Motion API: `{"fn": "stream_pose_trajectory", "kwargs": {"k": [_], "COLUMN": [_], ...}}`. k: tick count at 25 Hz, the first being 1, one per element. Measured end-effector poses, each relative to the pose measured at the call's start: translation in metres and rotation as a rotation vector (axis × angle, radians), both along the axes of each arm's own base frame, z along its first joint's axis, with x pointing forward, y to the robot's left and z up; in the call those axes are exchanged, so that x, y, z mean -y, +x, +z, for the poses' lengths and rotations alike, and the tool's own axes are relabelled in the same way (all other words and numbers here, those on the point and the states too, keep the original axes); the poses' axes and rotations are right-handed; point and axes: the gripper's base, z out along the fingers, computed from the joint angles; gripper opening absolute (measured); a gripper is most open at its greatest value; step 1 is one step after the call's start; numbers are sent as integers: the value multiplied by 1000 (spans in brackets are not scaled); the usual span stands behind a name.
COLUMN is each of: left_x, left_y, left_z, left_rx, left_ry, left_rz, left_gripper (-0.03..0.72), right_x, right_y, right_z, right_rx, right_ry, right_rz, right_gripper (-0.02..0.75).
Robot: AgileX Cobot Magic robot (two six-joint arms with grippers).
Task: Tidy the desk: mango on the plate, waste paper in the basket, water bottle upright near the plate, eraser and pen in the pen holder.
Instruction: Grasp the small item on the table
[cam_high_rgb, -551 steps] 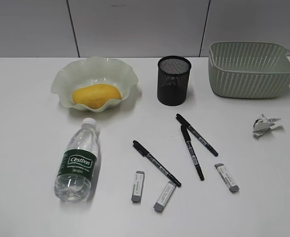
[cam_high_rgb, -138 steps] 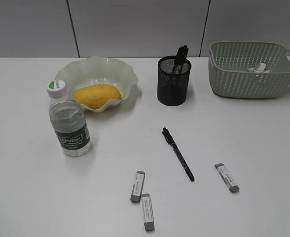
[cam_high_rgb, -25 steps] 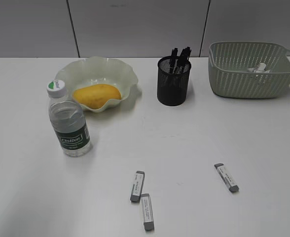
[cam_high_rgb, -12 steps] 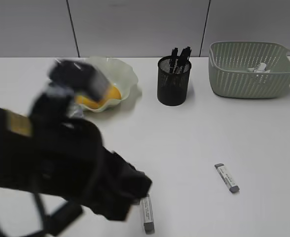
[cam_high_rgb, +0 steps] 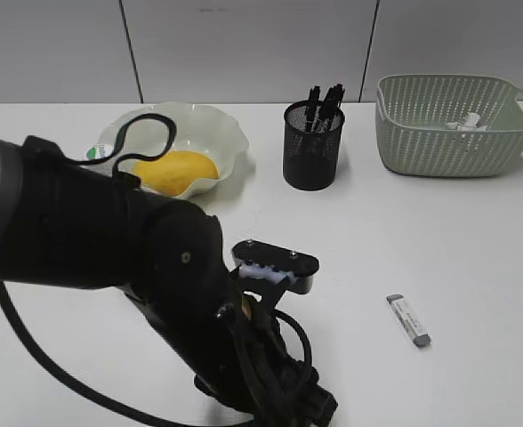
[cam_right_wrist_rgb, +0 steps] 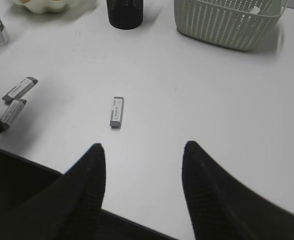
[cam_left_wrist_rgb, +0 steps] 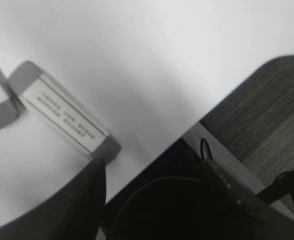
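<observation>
The mango [cam_high_rgb: 174, 171] lies on the plate [cam_high_rgb: 226, 124] near the far left of the desk [cam_high_rgb: 439, 249], the waste paper [cam_high_rgb: 466, 121] sits in the basket [cam_high_rgb: 448, 142] at the far right corner, and the pens [cam_high_rgb: 325, 98] stand in the pen holder [cam_high_rgb: 312, 151] at the far edge. The water bottle [cam_high_rgb: 99, 153] is mostly hidden; only its cap shows beside the plate. What is left is the erasers: one [cam_high_rgb: 408, 319] lies toward the near right, two more [cam_right_wrist_rgb: 18, 89] by the near edge.

A second ago the left arm was already in view; now it covers the near left of the exterior view, low over the pair of erasers. Its wrist camera shows one eraser [cam_left_wrist_rgb: 64, 116] close up, just at a dark finger [cam_left_wrist_rgb: 89, 175], but whether the left gripper [cam_left_wrist_rgb: 152, 200] is spread or pinching I cannot tell. The right gripper [cam_right_wrist_rgb: 139, 165] hangs over the near edge, fingers [cam_right_wrist_rgb: 89, 175] spread and empty
</observation>
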Motion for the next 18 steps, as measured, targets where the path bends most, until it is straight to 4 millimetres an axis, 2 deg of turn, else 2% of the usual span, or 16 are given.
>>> {"fn": "stream_pose_trajectory", "kwargs": {"k": [6, 12, 15, 18], "left_x": [-6, -8, -4, 9], "left_y": [12, 17, 21, 28], "left_z": [1, -2, -7, -12], "left_rx": [68, 56, 29, 12], "left_ry": [101, 120, 140, 172], "left_rz": [150, 371, 443, 461], "left_gripper": [445, 442, 429, 410], "right_x": [0, 0, 0, 0], "right_y": [0, 0, 0, 0], "right_z": [0, 0, 0, 0], "right_rx": [0, 0, 0, 1], "right_ry": [0, 0, 0, 0], "right_rz": [0, 0, 0, 0], "right_gripper": [402, 402, 402, 402]}}
